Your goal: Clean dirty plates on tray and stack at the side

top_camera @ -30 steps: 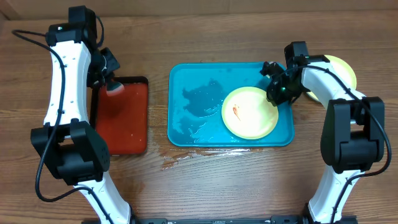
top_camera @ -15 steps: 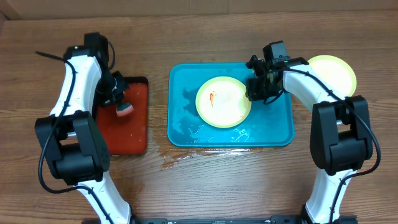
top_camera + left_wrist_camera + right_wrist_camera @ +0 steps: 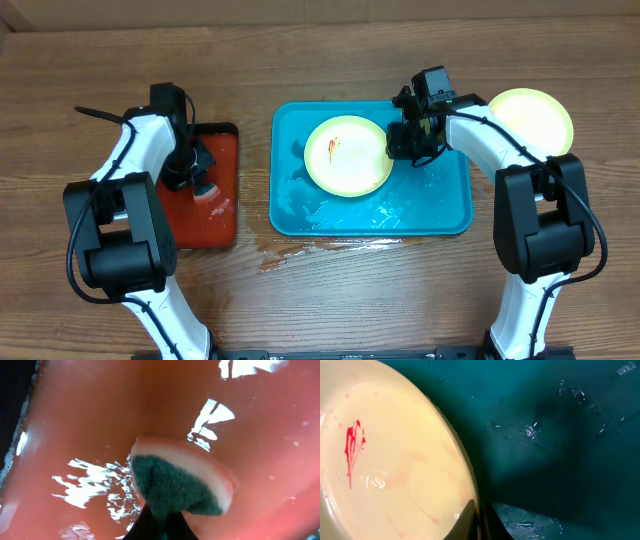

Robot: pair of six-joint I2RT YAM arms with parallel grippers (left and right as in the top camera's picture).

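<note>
Plate (image 3: 345, 156) rim inside right pincer (image 3: 394, 150), on tray (image 3: 440, 205)

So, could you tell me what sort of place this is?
Probably a lab tabletop staged for dishwashing: a wet turquoise tray holding a red-smeared plate, and a sponge over a red tray.

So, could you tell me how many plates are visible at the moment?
2: a red-smeared plate on the turquoise tray, and a second plate on the table, far right, possibly hiding others beneath.

Edges crop the dirty plate (image 3: 385, 460); the sponge (image 3: 175, 485) looks blurred.
</note>
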